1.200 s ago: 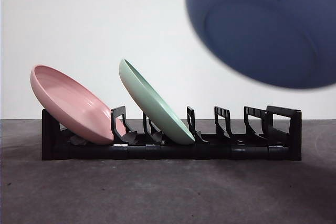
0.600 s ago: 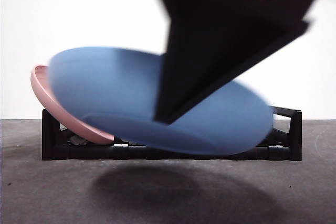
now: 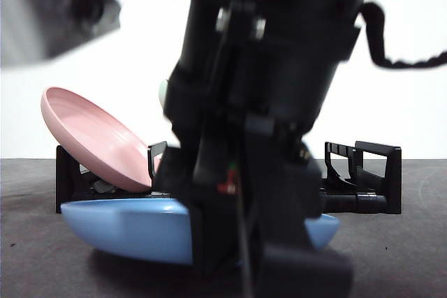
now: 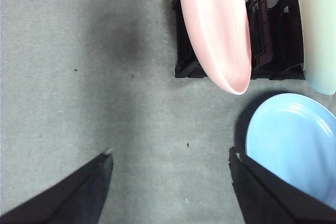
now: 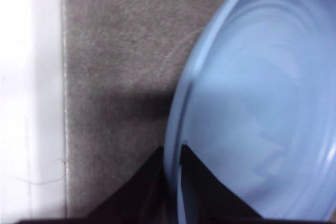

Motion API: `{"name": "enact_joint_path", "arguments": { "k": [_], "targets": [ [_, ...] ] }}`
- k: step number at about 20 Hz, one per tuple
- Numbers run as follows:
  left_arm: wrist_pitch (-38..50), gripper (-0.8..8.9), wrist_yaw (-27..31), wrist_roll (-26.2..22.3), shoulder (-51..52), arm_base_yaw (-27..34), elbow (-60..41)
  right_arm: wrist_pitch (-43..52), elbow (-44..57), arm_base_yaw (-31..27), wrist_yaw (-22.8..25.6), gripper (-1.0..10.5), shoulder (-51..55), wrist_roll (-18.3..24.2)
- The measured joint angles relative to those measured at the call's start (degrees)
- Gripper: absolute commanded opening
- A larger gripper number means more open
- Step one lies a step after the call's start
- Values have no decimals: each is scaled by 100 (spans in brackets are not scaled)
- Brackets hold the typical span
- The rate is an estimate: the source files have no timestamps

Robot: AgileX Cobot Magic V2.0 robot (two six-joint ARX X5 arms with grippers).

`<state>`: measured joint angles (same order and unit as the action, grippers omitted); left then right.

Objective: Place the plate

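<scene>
Nearest in the front view, a big dark arm fills the centre from top to bottom, hiding much of the scene; only the right wrist view shows that the right tool (image 5: 172, 157) has its two black jaws closed thin on the rim of the blue plate (image 5: 262, 103), one jaw outside and one inside. The blue plate (image 3: 126, 227) sits low across the bottom of the front frame, level, at or just above the grey felt-like surface (image 3: 42, 270); contact cannot be told. It is smooth, shallow and round, with faint concentric rings. The left wrist view alone shows the left tool (image 4: 170, 162), jaws wide apart and holding nothing, over bare surface at the lower frame, with the blue plate (image 4: 294, 140) at lower right. Farther back stands the black plastic slotted rack (image 3: 363, 172), holding a glossy pink plate (image 3: 94, 137) tilted at left, and a pale green plate (image 4: 320, 30) seen plainly only from the left wrist.
</scene>
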<state>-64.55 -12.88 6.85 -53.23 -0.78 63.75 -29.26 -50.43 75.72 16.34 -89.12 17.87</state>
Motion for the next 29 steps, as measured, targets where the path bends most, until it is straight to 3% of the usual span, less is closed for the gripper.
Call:
{"name": "enact_joint_path", "arguments": {
  "k": [3,7,10,16,21,29],
  "targets": [
    [0,344,0,0,0,0,0,-24,-15,-28,-155,88,-79,-46],
    [-2,344,0,0,0,0,0,-581,-26,-66,-433,252,-144,-745],
    [0,344,0,0,0,0,0,-1290,-254,-125,-437,252,-15,-1224],
    [7,344,-55,22,0,-17,0,-1980,-365,-603,-461,252,1338,-2304],
    [616,344,-63,638,-256,-267,7,-2723,-365,-1425,-459,252,2684,-3386],
    [1696,345,-68,1078,-1958,-494,310,-2992,-367,-2039,-452,252,3877,-4072]
  ]
}}
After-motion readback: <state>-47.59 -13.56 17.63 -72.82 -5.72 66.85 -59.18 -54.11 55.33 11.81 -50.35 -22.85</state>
